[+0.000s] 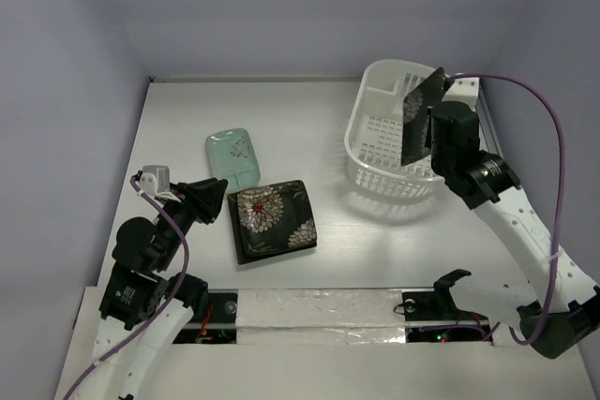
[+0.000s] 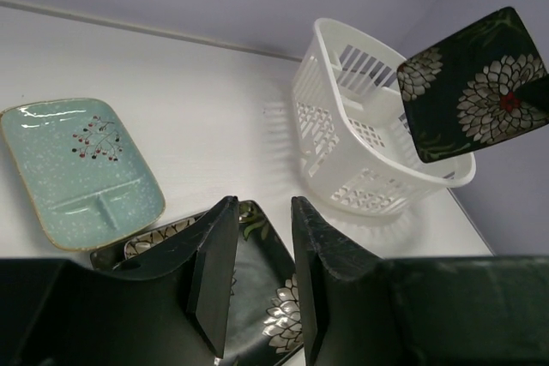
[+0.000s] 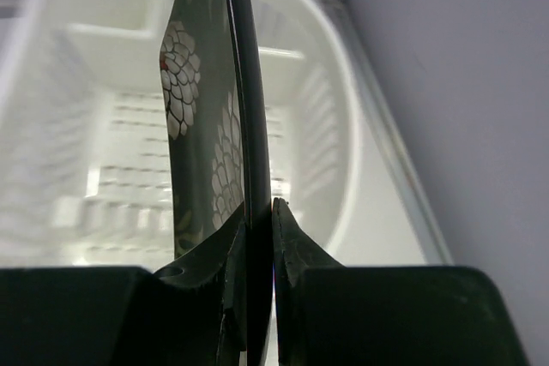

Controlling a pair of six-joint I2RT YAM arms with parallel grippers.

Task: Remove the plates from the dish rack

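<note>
The white dish rack (image 1: 380, 152) stands at the back right; it also shows in the left wrist view (image 2: 343, 126) and the right wrist view (image 3: 86, 169). My right gripper (image 3: 259, 207) is shut on the edge of a black flower plate (image 1: 419, 119), holding it upright just above the rack. A second black flower plate (image 1: 272, 219) lies flat on the table's middle. The mint-green speckled plate (image 1: 234, 156) lies behind it. My left gripper (image 1: 211, 196) is open and empty, low beside the lying flower plate's left edge (image 2: 257, 289). The teal-centred plate is not visible.
The enclosure's walls stand close behind and right of the rack. A taped strip (image 1: 319, 311) runs along the near table edge, with a black clamp (image 1: 450, 280) on it. A purple cable (image 1: 553, 138) loops over the right arm.
</note>
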